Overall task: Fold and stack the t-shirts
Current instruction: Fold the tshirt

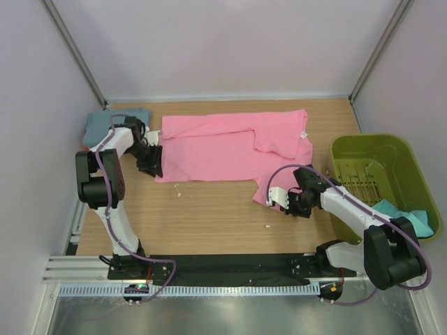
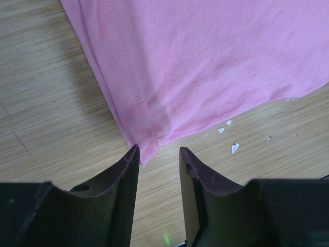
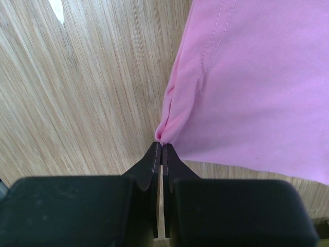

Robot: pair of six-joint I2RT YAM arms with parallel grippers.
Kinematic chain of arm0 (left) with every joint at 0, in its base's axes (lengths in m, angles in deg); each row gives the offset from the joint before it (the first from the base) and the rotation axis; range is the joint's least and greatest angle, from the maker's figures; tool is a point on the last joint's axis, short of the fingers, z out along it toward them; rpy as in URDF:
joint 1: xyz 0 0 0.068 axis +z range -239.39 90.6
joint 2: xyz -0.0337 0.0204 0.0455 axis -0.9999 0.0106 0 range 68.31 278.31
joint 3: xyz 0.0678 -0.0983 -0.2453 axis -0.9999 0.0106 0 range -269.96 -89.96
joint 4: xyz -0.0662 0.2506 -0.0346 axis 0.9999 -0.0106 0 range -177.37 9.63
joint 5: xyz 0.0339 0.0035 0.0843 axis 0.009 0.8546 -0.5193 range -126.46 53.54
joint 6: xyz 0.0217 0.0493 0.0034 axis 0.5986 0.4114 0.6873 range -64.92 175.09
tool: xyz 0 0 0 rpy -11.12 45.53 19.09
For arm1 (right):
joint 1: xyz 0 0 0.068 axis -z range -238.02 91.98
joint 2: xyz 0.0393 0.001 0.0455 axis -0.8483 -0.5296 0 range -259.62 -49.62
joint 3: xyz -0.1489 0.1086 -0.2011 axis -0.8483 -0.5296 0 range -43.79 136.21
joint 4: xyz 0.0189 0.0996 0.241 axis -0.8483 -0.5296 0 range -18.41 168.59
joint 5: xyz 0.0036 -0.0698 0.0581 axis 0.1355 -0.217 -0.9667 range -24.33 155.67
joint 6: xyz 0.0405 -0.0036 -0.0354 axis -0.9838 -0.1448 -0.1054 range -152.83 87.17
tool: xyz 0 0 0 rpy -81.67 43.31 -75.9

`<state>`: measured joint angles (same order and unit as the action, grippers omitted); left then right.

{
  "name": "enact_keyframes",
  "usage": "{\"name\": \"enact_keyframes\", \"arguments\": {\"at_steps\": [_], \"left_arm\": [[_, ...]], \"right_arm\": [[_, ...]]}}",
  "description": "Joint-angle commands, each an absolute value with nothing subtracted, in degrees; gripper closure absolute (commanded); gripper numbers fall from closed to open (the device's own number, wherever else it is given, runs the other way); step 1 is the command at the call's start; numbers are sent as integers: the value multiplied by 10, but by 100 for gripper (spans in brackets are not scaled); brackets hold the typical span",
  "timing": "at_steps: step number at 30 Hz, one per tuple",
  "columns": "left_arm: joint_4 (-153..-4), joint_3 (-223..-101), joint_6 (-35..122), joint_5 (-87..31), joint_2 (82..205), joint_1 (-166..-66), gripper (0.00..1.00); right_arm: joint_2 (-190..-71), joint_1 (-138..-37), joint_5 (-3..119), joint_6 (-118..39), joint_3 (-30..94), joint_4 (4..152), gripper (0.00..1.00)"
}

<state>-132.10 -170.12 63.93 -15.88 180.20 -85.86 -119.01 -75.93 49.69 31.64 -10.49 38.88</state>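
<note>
pink t-shirt (image 1: 230, 150) lies flat across the desk (image 1: 209, 209), one near corner pinched by the pressed-together right tool (image 3: 162, 146), the other at the mouth of the spread left tool (image 2: 159, 151), likely so both can lift a fold.

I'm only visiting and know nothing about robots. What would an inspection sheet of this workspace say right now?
Surface: wooden table, flat, light grain.
Job's things: pink t-shirt spread mid-table, partly folded; grey-blue t-shirt at the far left corner; teal t-shirt at the near end of the green basket on the right.
Clutter: small white flecks on the wood beside the pink hem.
Grippers: left hand open, its tips at the pink shirt's corner, not gripping; right hand shut, pinching a bunched bit of the pink shirt's edge.
Cables: purple cables looped along both arms.
Surroundings: pale walls and metal frame posts.
</note>
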Motion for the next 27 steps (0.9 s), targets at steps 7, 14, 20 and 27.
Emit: {"name": "enact_keyframes", "arguments": {"at_steps": [7,14,20,27], "left_arm": [[-1335,-1700,637,-151,1798,-854,64],[-1324,-1686,640,-186,1779,-853,63],[-1314,-1688,626,-178,1797,-853,63],[-1323,-1689,625,-174,1811,-854,72]], "right_arm": [[-1182,-763,499,309,-101,389,95],[-1197,-762,492,292,-92,399,95],[-1198,-762,495,294,-92,399,96],[-1197,-763,499,290,-92,399,96]]}}
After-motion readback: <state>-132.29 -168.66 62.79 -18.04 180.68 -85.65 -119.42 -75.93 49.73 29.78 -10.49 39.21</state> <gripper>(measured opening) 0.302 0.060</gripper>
